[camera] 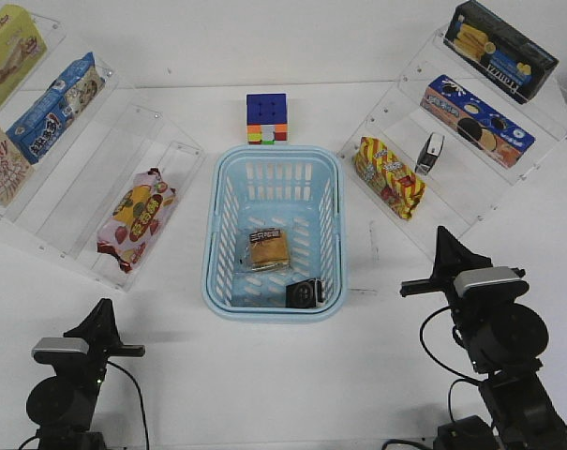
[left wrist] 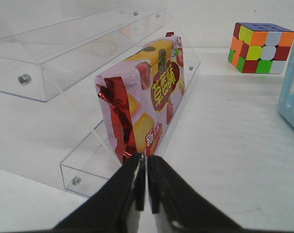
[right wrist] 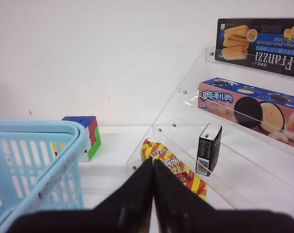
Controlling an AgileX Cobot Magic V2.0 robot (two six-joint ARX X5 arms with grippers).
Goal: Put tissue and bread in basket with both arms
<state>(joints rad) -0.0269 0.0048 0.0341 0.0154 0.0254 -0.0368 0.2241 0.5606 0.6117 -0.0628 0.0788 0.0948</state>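
The light blue basket (camera: 225, 211) stands mid-table. Inside it lie the wrapped golden-brown bread (camera: 267, 249) and a black tissue pack (camera: 304, 293) at the near right corner. A second look-alike tissue pack (camera: 431, 153) stands upright on the right clear shelf, also in the right wrist view (right wrist: 208, 148). My left gripper (camera: 105, 310) is shut and empty near the front left, its fingertips (left wrist: 146, 167) in front of the strawberry packet (left wrist: 147, 94). My right gripper (camera: 445, 239) is shut and empty at the right of the basket, whose rim shows in the right wrist view (right wrist: 49, 133).
A Rubik's cube (camera: 267, 119) sits behind the basket. Clear acrylic shelves (camera: 96, 202) flank both sides: the strawberry packet (camera: 136, 217) and boxes at the left, a red-yellow striped packet (camera: 388, 176), a blue cookie box (camera: 477, 121) and a dark biscuit box (camera: 504, 49) at the right.
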